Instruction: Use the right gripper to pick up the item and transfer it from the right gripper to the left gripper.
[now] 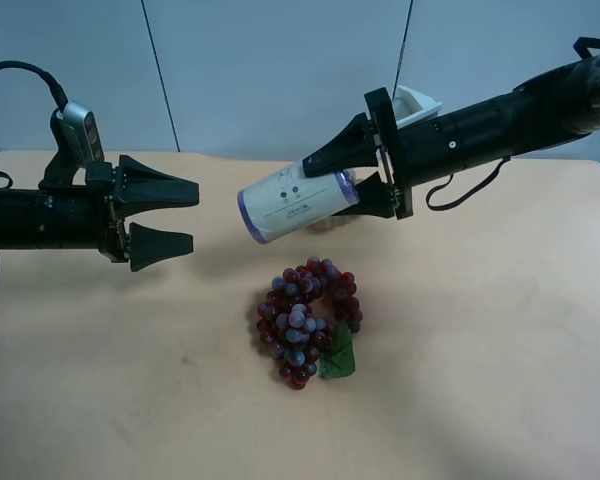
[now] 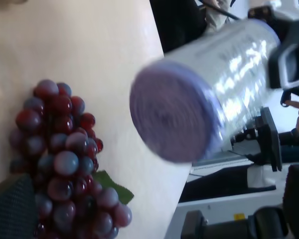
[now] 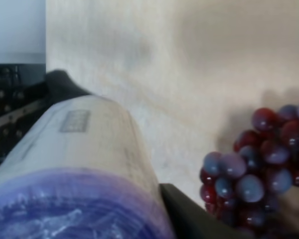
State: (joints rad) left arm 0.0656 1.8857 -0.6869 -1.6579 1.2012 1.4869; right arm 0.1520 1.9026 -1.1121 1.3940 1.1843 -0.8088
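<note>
Right gripper: closed on plastic-wrapped roll, one finger on upper side, other underneath. Grip sits at crinkled-wrap end; rest of roll juts out past fingertips, tilted slightly down. Roll off table, in air. Grapes on table below the jutting end, not touching. Left gripper: jaws spread wide, holding nothing, pointed at roll's free end, which is straight ahead of its tips with a clear gap.
</note>
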